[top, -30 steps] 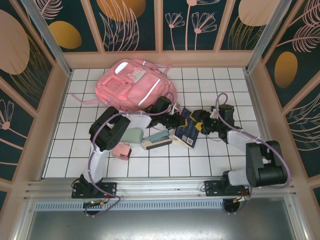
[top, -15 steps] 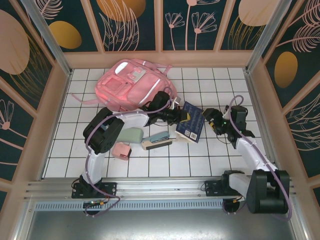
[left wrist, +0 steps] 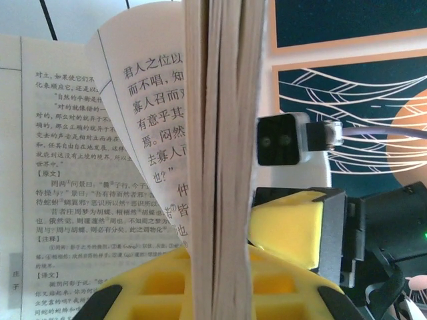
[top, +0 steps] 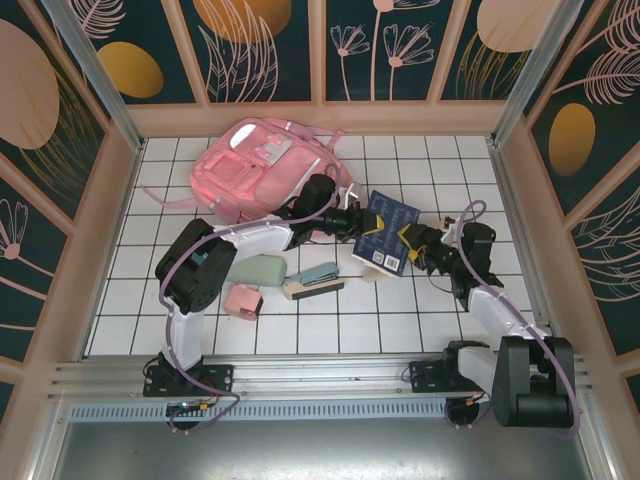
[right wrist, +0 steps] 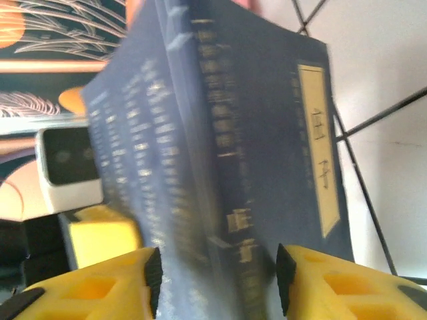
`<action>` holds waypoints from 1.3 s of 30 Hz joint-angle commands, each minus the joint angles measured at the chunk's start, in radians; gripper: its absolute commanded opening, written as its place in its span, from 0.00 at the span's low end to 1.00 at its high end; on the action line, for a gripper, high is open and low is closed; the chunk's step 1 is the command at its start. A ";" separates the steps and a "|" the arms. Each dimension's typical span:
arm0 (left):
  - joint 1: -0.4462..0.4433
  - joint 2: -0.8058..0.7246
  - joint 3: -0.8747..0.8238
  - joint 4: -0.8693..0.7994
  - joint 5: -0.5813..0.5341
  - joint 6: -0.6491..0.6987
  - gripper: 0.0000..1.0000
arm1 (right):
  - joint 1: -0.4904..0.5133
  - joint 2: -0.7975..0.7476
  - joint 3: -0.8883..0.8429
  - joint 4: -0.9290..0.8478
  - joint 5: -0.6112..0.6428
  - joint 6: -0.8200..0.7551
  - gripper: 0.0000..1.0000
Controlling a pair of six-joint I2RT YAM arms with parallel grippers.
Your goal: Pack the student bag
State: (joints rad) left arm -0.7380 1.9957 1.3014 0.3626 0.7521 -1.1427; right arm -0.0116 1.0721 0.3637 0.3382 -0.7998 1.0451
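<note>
The pink student bag lies flat at the back left of the tiled table. A dark blue book hangs tilted above the table between both arms. My left gripper is shut on its page side. In the left wrist view the page block stands edge-on between the yellow fingers, with one printed page fanned out to the left. My right gripper is closing on the opposite side. In the right wrist view its black pads flank the blue spine.
On the tiles in front of the bag lie a mint green case, a small pink box and a teal and white stapler. A beige item pokes out under the book. Wooden walls close in the table.
The left gripper has carried the book up. The right gripper, apart from it half a second ago, has come back left and is closing on it.
</note>
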 commanded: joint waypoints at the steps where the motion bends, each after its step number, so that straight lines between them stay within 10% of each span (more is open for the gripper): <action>1: 0.005 -0.029 0.001 0.039 0.023 -0.012 0.00 | -0.001 -0.046 0.014 0.057 -0.020 0.025 0.28; 7: 0.010 -0.029 0.037 -0.079 -0.019 0.060 0.27 | -0.004 -0.096 0.034 -0.063 0.039 -0.043 0.01; 17: 0.081 -0.074 0.047 -0.378 -0.240 0.228 0.62 | -0.003 -0.182 0.160 -0.346 0.207 -0.182 0.00; 27: 0.071 -0.024 -0.112 0.264 0.087 -0.168 0.76 | 0.002 -0.166 0.164 -0.187 0.051 -0.020 0.00; 39: 0.041 0.056 -0.149 0.476 0.118 -0.316 0.76 | 0.004 -0.198 0.127 -0.055 -0.013 0.132 0.00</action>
State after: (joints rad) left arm -0.6937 2.0335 1.1629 0.7555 0.8406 -1.4242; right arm -0.0113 0.9073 0.4927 0.1959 -0.7685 1.1286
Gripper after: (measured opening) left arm 0.758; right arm 0.111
